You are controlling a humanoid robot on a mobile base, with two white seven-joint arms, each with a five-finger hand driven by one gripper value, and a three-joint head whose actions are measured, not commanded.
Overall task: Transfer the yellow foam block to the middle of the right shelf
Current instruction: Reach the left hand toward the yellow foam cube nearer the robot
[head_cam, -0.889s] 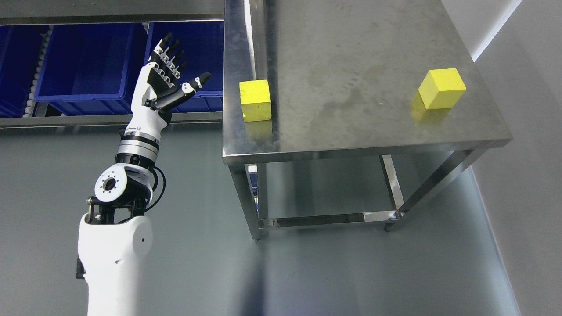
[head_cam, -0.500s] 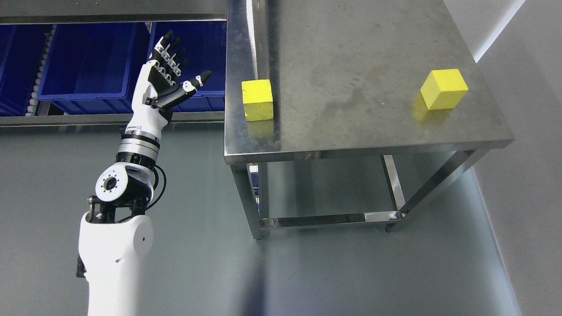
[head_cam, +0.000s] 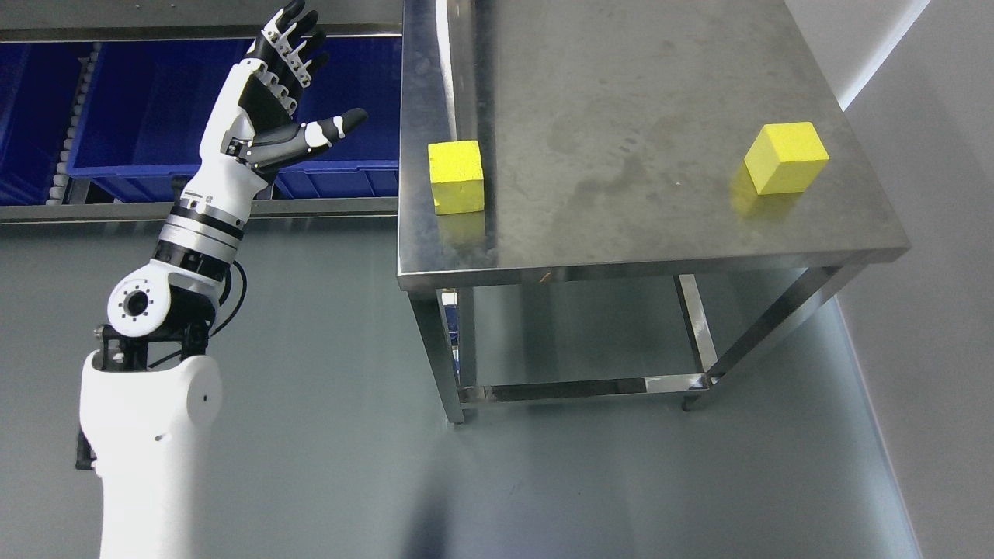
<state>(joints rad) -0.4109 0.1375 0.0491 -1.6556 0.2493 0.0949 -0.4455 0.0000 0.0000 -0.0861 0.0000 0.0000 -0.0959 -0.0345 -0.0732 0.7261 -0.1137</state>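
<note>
Two yellow foam blocks sit on a steel table (head_cam: 621, 217). One block (head_cam: 456, 176) is at the table's left edge, the other (head_cam: 785, 157) near its right edge. My left hand (head_cam: 291, 89) is raised to the left of the table, fingers spread and empty, thumb pointing toward the left block but apart from it. It hangs in front of the blue bins. My right arm does not show.
A low steel shelf (head_cam: 194, 210) at the left holds blue plastic bins (head_cam: 147, 116). A grey floor lies below. A white wall (head_cam: 932, 233) runs along the right side of the table.
My left arm has moved left and the hand has risen and stretched higher, still open. The blocks have not moved. The camera shifted slightly earlier.
</note>
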